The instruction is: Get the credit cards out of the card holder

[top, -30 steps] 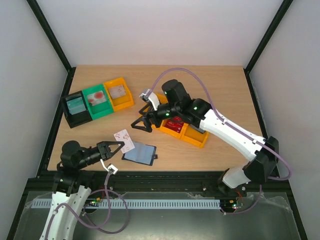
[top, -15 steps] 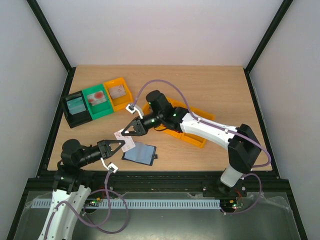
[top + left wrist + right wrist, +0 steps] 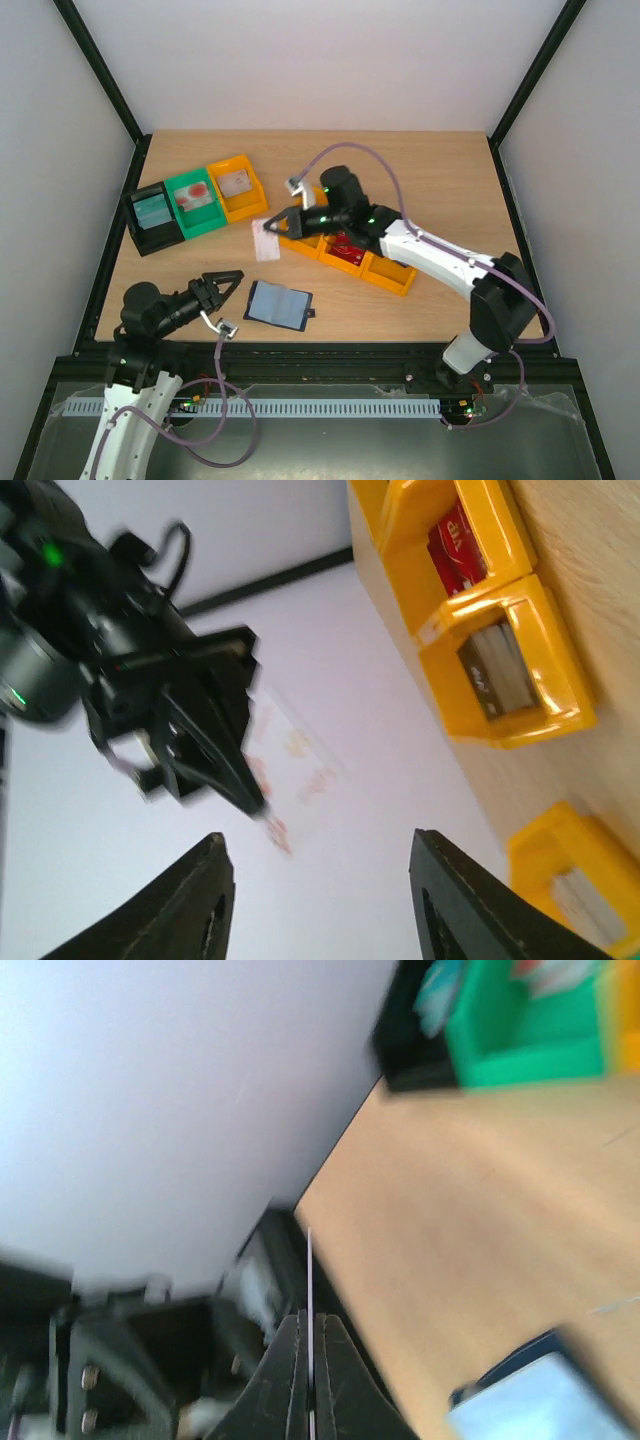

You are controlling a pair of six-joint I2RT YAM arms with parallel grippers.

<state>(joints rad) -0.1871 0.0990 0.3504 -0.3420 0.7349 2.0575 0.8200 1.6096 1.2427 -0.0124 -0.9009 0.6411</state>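
The pale wooden desk point(image 3: 430, 180) sits between plain white walls, and above it the handover has just gone through. The white card point(image 3: 265, 240) with reddish print, pinched in your left hand point(image 3: 226, 292) a second ago, now hangs clear of the desk from your right hand point(image 3: 277, 229). That hand came in with its fingers spread and is now clamped on the card; its wrist view shows the card edge-on between tightly closed fingers. Your left hand has let go, its fingers apart with nothing between them, and from its own view the card hangs out ahead of it in the other hand. The card holder point(image 3: 278, 305) lies opened flat on the desk just beyond the left fingertips, nearer you than the right hand and apart from both. You cannot tell from here whether its pale pockets still hold anything. So this card counts as out of the holder. The orange tray point(image 3: 385, 278) lies directly behind the right hand, with a red card point(image 3: 348, 248) already in one compartment, but the card goes back to your left hand next.
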